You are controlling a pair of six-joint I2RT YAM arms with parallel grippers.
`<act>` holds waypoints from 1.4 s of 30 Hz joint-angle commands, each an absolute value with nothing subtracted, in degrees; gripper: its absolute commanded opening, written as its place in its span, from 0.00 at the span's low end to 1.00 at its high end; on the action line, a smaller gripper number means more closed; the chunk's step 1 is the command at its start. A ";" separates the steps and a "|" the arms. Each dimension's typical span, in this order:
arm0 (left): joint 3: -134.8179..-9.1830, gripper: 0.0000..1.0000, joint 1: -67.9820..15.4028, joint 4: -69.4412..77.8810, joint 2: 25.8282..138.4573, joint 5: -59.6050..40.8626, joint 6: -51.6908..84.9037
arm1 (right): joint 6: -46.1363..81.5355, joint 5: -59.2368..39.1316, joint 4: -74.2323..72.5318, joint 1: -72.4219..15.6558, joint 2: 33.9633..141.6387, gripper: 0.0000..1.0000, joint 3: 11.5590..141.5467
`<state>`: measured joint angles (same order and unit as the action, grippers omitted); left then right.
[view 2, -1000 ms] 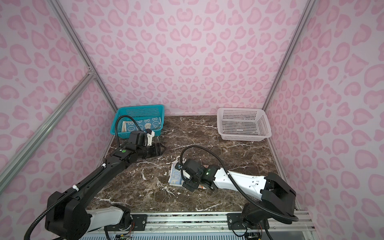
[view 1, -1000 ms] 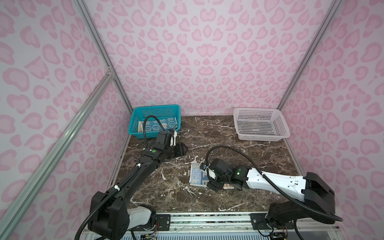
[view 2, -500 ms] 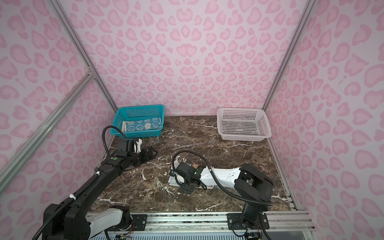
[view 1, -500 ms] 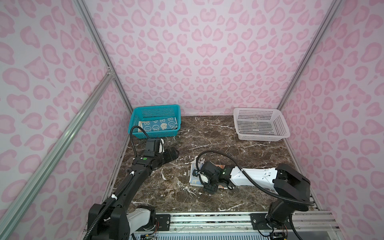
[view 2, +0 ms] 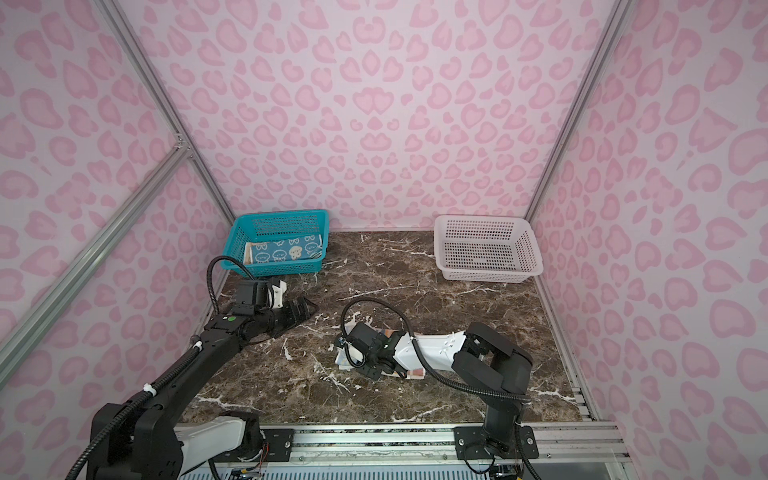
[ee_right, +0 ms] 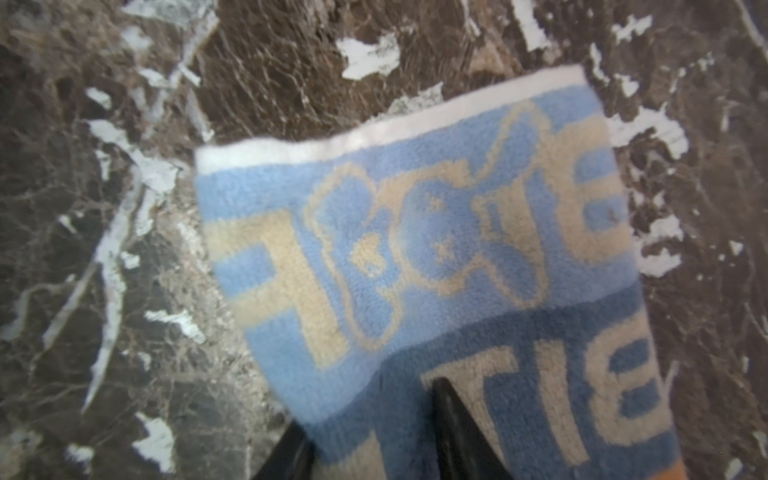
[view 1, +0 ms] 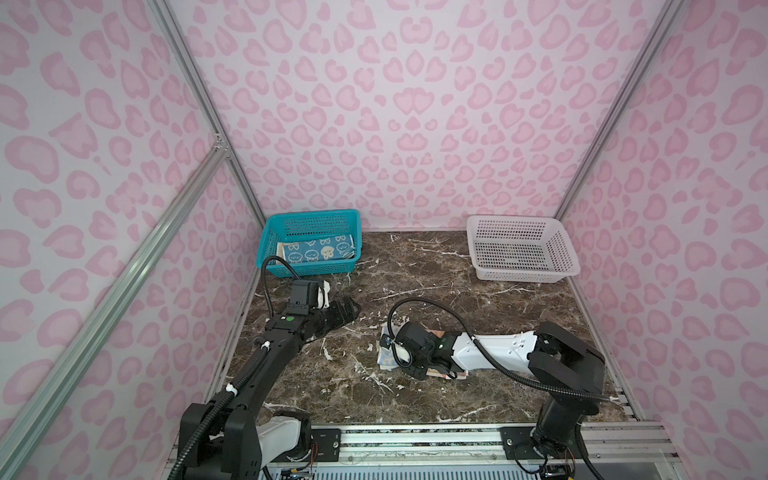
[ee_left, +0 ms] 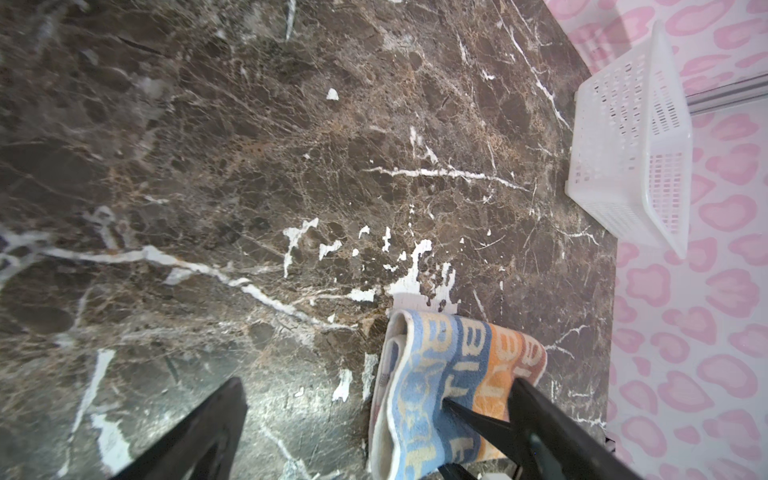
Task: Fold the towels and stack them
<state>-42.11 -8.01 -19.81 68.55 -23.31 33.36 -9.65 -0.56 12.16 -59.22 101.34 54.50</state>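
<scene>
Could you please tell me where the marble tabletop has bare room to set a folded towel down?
Bare: the back strip between the teal mesh basket and white mesh basket; the front strip along the metal rail. Crowded: mid-table, where the right pincer straddles the cream lettered towel.

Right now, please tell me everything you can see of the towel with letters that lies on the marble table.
The lettered towel is soft terry cloth, pale-edged, with light blue, darker blue, orange and brown bands bearing cream letters and a bunny outline. It is folded, its layers showing at one rounded edge, and lies on the marble table near the front middle. The right gripper straddles one edge, one finger on top; whether it pinches is unclear.
</scene>
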 commanded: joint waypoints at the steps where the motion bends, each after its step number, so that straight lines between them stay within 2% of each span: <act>1: -41.38 1.00 -8.07 -17.26 69.67 -27.47 34.17 | -8.89 0.38 16.12 -57.79 101.63 0.27 53.11; 2: -40.90 1.00 -8.04 -16.92 70.07 -28.29 34.32 | -8.68 -0.63 15.51 -57.13 101.23 0.23 52.84; 7: -39.22 0.99 -9.74 -15.02 72.90 -32.51 35.42 | -6.99 -5.70 10.73 -54.42 98.10 0.18 50.70; 13: -38.37 0.98 -15.20 -11.14 78.12 -36.05 37.83 | -4.58 -11.37 4.65 -50.81 94.23 0.17 48.29; 18: -36.48 0.98 -19.43 -2.16 82.73 -37.41 45.20 | -3.97 -13.54 1.69 -49.24 92.57 0.16 46.61; 28: -38.50 0.95 -27.24 6.08 90.05 -36.99 52.21 | -3.61 -14.09 -1.14 -49.14 91.92 0.16 44.67; 33: -38.58 0.84 -28.54 9.07 92.84 -37.66 54.06 | -3.28 -14.13 -2.00 -49.11 91.70 0.16 44.05; 36: -39.02 0.71 -28.74 10.31 94.72 -38.05 54.41 | -3.41 -14.43 -2.29 -49.17 91.84 0.16 43.87; 40: -41.52 0.46 -28.74 10.49 96.78 -37.92 53.88 | -3.70 -14.43 -2.20 -49.30 91.70 0.17 43.62; 42: -42.68 0.37 -28.72 10.05 97.57 -37.54 53.39 | -3.87 -14.05 -2.29 -49.33 91.33 0.19 43.27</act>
<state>-41.23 -28.77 8.10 96.62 -37.52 53.84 -3.68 -13.98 -0.69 -49.19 91.72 43.81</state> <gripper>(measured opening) 0.376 0.179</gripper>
